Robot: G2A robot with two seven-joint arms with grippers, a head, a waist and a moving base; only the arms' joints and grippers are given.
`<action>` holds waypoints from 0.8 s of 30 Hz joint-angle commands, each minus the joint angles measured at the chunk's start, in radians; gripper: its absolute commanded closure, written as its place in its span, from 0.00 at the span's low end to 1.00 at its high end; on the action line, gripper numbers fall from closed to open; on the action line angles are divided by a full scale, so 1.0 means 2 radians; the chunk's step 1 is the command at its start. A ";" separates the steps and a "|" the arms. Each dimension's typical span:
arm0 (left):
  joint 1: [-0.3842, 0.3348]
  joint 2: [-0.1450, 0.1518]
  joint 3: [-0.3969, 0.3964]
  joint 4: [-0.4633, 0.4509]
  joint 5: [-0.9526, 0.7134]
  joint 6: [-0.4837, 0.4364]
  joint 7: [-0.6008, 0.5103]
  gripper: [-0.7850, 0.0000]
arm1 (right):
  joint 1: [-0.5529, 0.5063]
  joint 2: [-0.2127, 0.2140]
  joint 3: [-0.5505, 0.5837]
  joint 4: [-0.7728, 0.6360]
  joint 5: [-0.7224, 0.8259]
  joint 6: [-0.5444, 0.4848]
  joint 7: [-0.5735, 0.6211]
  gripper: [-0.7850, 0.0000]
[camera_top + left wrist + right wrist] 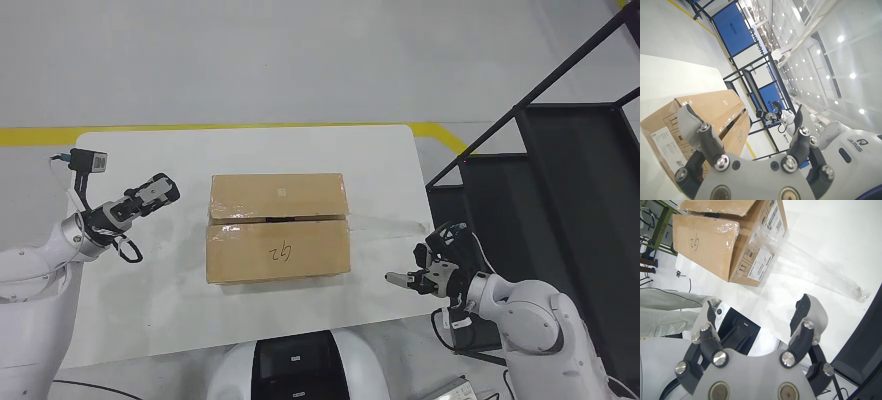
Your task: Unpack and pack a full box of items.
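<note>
The cardboard box sits in the middle of the white desk. Its two top flaps are folded down with a narrow gap between them. A loose strip of clear tape trails from the box's right end and lies across the desk away from the box. The left jaws stand open and empty near the box's left end, apart from it. The right jaws are also open and hold nothing, well off the box's right front corner, in front of the tape.
</note>
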 commanded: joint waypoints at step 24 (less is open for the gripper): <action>0.000 0.000 0.000 0.000 0.000 0.000 0.000 0.00 | 0.141 0.017 -0.060 0.157 0.188 -0.086 0.083 0.00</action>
